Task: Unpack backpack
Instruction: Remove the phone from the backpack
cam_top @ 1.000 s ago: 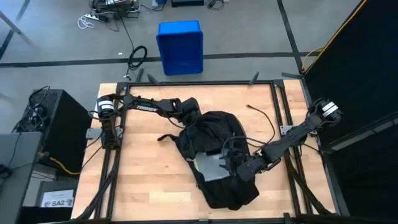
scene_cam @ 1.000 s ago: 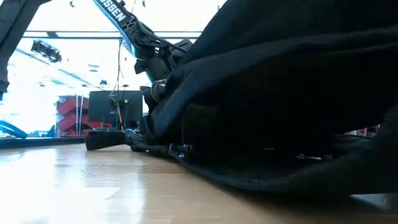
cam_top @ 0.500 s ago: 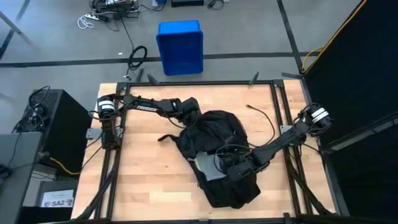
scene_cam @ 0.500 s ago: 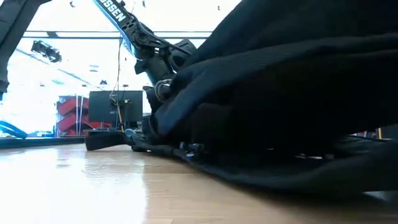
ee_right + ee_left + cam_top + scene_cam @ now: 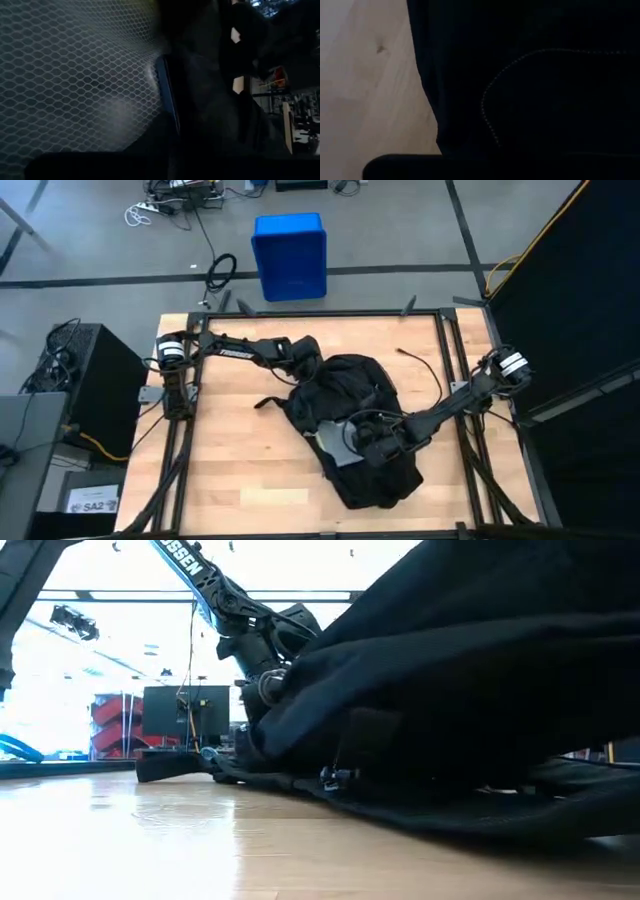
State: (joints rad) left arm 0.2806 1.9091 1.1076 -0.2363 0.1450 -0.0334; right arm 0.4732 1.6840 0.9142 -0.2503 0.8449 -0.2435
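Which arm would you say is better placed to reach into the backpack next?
Probably the right: its claw sits at the backpack's grey-lined opening, mesh lining before its camera. The left claw is against the bag's far end.

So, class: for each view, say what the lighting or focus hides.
Low view: bright backlight behind turns the backpack into a near silhouette. Left wrist view: mostly dark fabric, stitching faint. Right wrist view: dim, close mesh. High view: evenly lit, though the black backpack shows little detail.
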